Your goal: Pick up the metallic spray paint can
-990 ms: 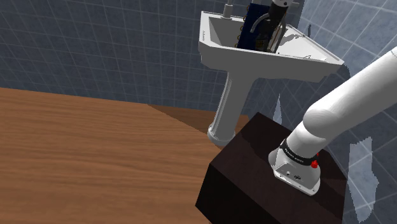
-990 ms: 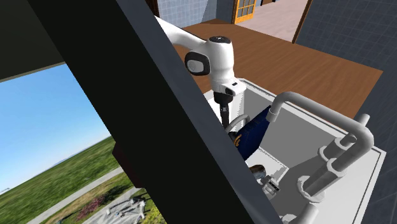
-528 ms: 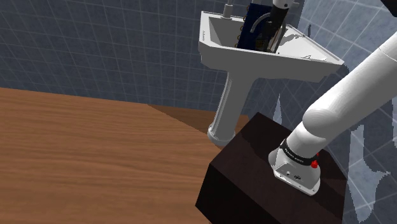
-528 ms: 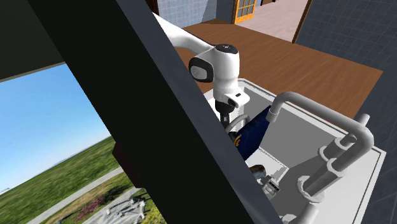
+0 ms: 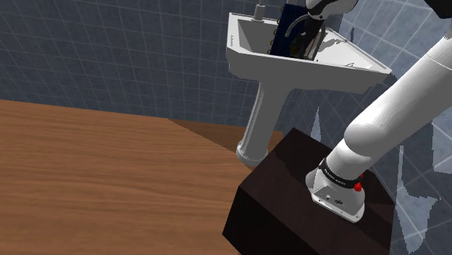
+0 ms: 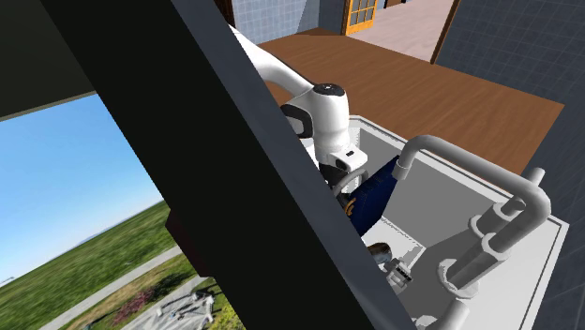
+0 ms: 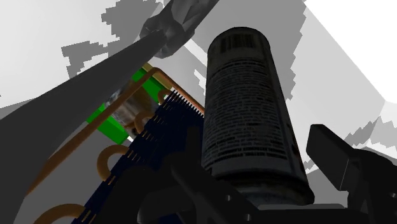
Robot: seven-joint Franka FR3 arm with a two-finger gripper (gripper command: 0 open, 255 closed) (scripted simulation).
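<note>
At the shoulder view's left, a brown wooden plank floor runs up to a blue-grey tiled wall. Right of the middle a white pedestal sink stands against that wall. The all-black two-finger gripper reaches down into its basin from the top edge, just beside a flat dark blue thing with a ridged edge. Lower and further right is the dark brown box stand, with the white arm rising from it and leaving the picture at the right edge.

The second exterior view shows, from left to right:
- blue sky over green grass;
- a broad dark slanted beam crossing the picture;
- the arm's white wrist, bent down over the sink's basin;
- the dark blue thing in that basin;
- grey bent tap pipes at the basin's right side.

In the wrist view the dark grey metallic spray paint can, a cylinder covered in fine print, is in the basin just beside the dark blue thing. It sits between the gripper's fingers. The fingers stand apart and are not clasping it, since a sliver of pale basin shows between the can and the plainly visible finger. The other finger is hard to pick out against the dark shapes around it.
</note>
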